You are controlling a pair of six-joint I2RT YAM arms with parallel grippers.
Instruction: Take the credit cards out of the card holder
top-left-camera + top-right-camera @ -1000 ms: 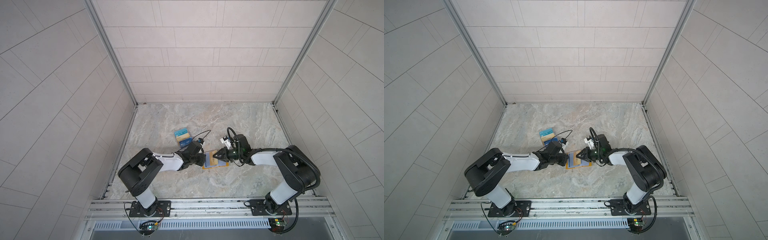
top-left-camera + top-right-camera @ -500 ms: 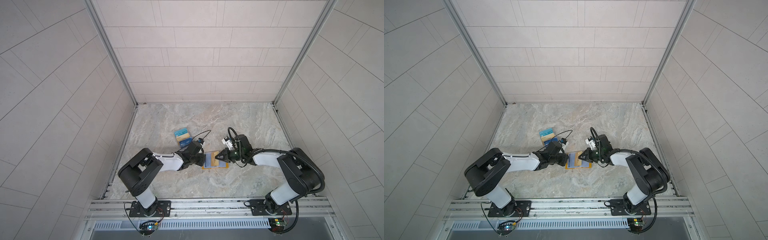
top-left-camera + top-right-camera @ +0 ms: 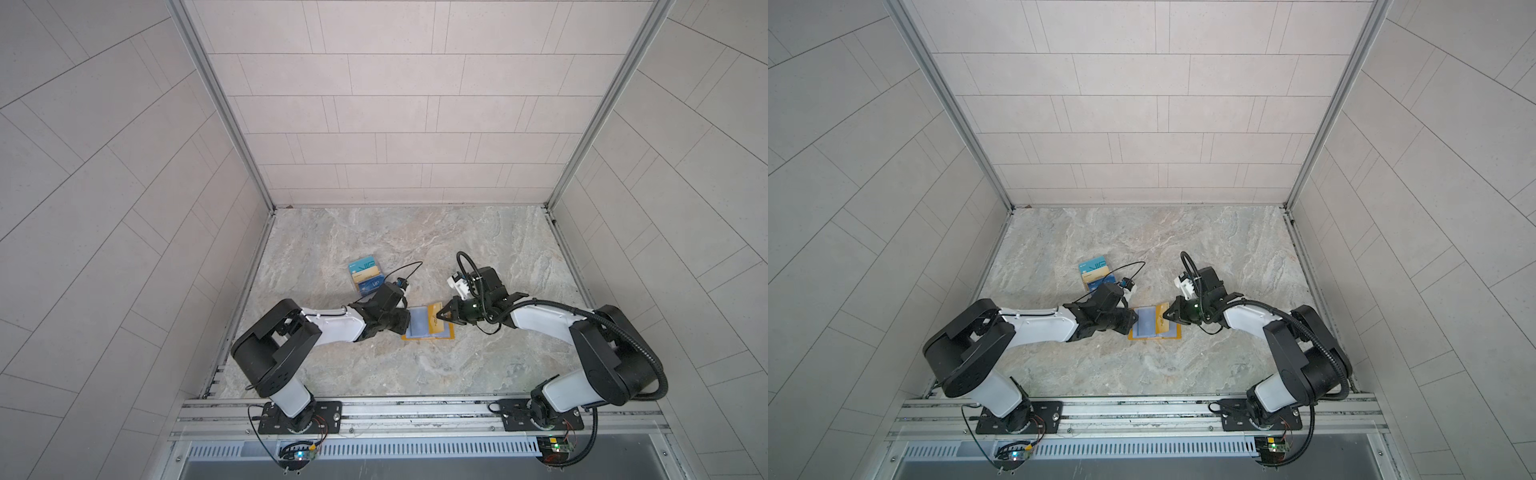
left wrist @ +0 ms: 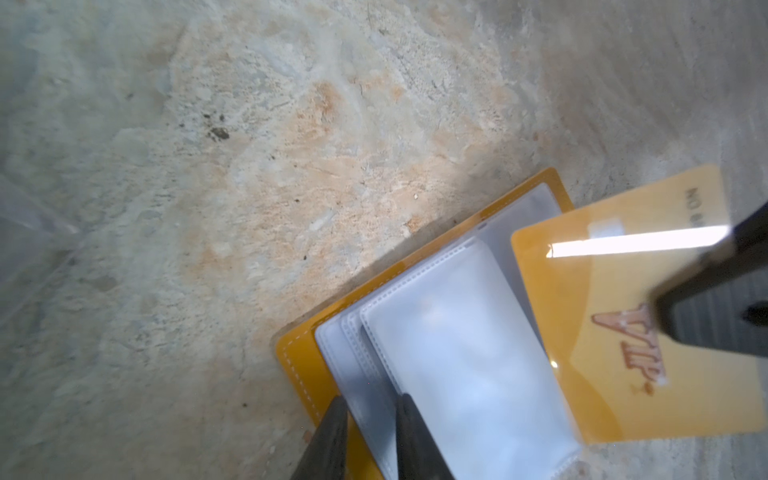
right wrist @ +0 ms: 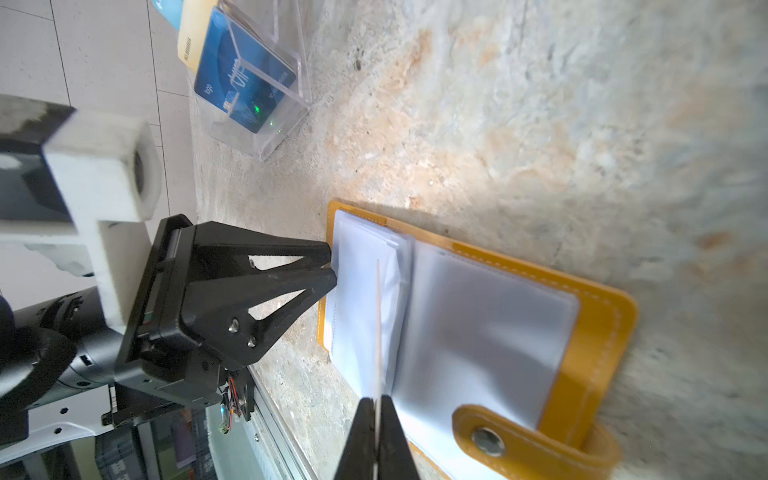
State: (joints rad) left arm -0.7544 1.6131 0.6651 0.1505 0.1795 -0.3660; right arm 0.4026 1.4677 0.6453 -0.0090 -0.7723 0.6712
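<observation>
Our right gripper (image 5: 377,401) pinches the gold card (image 4: 623,311) over the holder (image 5: 602,332); left gripper (image 4: 372,401), slightly parted, straddles sleeves (image 4: 457,353); stand (image 5: 286,120) apart.

One card holder (image 5: 602,332) on the worktop (image 3: 415,241), just the one! Cards now: one gold card (image 4: 602,291) on its own, plus three in the single clear stand (image 5: 282,124), a teal card (image 3: 362,264), a cream card (image 5: 193,33), a blue card (image 5: 245,79). Four cards total. Two arms: left arm (image 3: 332,328), right arm (image 3: 540,320).

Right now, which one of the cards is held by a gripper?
The gold-yellow VIP card, pinched in the right gripper over the card holder; the other cards sit in the clear stand.
</observation>
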